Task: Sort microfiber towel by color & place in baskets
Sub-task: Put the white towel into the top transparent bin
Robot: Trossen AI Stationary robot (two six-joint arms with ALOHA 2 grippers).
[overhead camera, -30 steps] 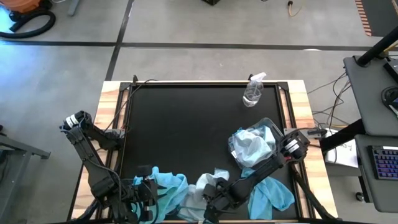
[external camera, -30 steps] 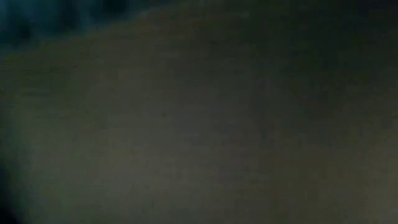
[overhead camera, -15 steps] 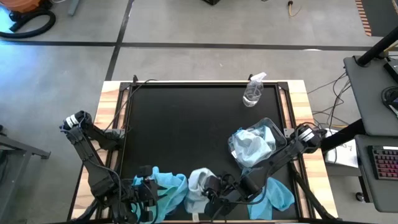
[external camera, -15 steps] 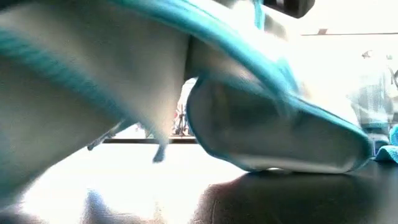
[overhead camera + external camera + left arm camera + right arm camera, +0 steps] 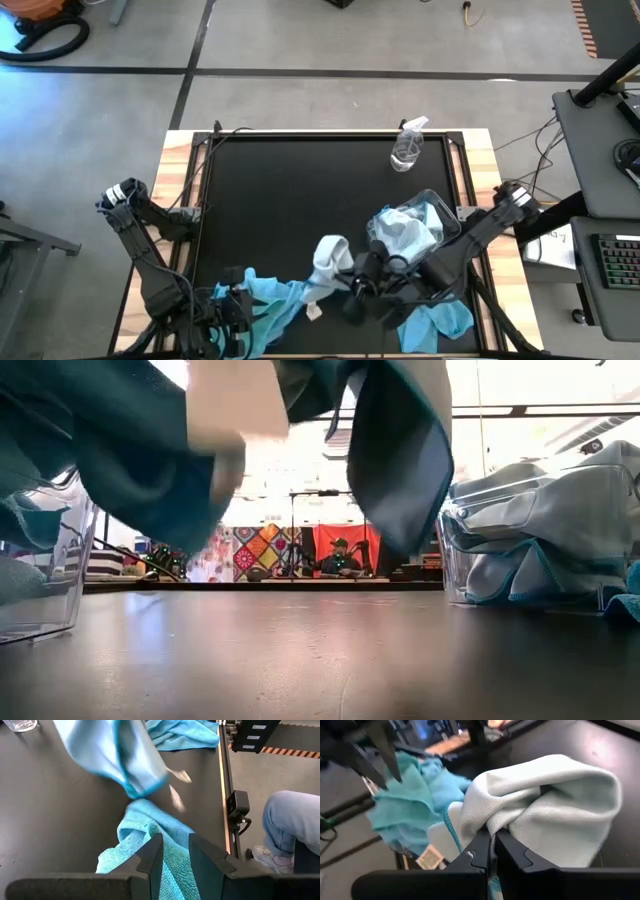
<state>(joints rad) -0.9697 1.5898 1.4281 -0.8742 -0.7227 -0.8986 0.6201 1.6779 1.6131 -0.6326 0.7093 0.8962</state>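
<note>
Your pale towel (image 5: 328,262) is hanging off the mat near the front middle of the table, pinched in the right gripper (image 5: 352,281), whose two fingers are pressing together on a fold of the cloth (image 5: 540,805). A small square tag (image 5: 431,858) is dangling from its teal-edged corner; no writing on it can be read. In the low view the lifted cloth (image 5: 300,430) is draping dark across the top of the picture.

Just beside it, toward the left front corner, a bright blue towel (image 5: 265,303) is lying bunched on the table, and the left gripper (image 5: 172,852) is resting at that heap with its fingers slightly parted; you cannot tell from the left wrist view whether they are gripping the cloth. A second bright blue towel (image 5: 437,325) is lying near the right front corner.

Behind the right arm, the right-hand basket (image 5: 437,200) is holding a pile of pale towels (image 5: 545,540). The wall of another clear basket (image 5: 50,590) is showing at the left edge of the low view.

A clear spray bottle (image 5: 407,146) is standing near the back right of the black mat (image 5: 300,200). No brand or label is legible on it.

A person's leg in jeans (image 5: 287,822) is showing beside the table.
</note>
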